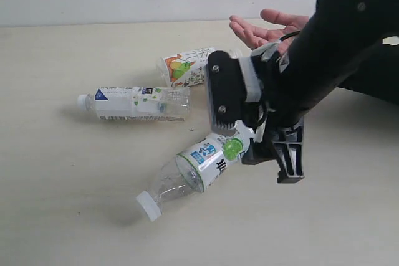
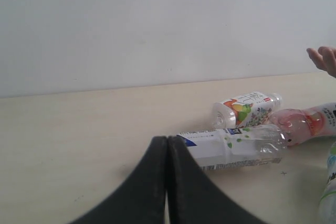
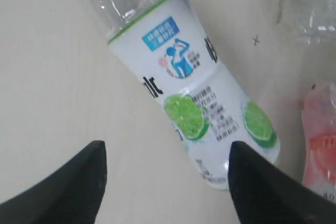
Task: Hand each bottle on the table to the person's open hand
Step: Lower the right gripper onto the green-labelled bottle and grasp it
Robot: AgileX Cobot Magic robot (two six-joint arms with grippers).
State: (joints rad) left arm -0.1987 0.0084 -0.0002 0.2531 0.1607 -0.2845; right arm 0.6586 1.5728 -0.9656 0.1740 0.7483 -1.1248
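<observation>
The green-lime label bottle [image 1: 202,165] lies on the table [image 1: 68,210], white cap toward the front left. My right gripper [image 1: 252,151] hovers open over its base end. In the right wrist view [image 3: 166,150] the base of this bottle [image 3: 199,103] sits between the spread fingers, close to one of them and not clamped. The white-blue label bottle [image 1: 134,103] and the orange-green fruit label bottle [image 1: 186,68] lie further back. The pink-peach bottle [image 2: 307,124] shows only in the wrist views. My left gripper [image 2: 167,140] is shut and empty, out of the exterior view.
A person's open hand [image 1: 268,28], palm up, rests at the back right of the table, behind my right arm [image 1: 336,48]. A pale wall [image 2: 157,24] stands behind the table's far edge.
</observation>
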